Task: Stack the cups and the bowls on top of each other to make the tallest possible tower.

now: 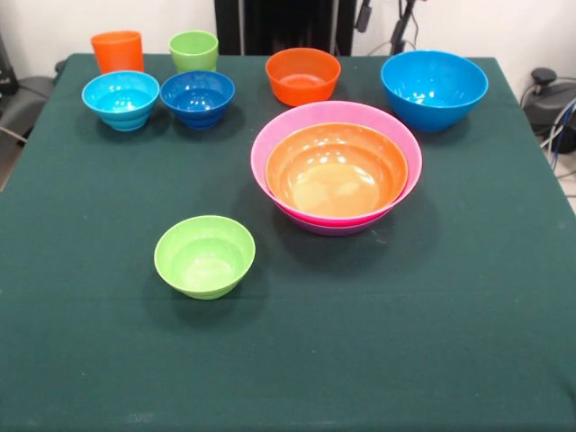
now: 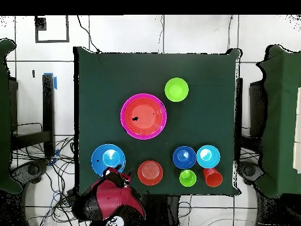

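— Front view findings?
— The tower, a wide orange bowl nested in pink over purple, stood mid-table; the lime-green bowl sat apart toward the near edge; cups at the far corner.
— Overhead?
— The arm sat at the bottom edge beside the big blue bowl; whether the gripper was open could not be told.

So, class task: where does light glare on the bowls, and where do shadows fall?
Front view: bright highlights sit inside the wide orange bowl and big blue bowl; soft shadows lie on the cloth beside the lime-green bowl. Overhead view: a pale glare spot inside the big blue bowl; shadows barely visible.
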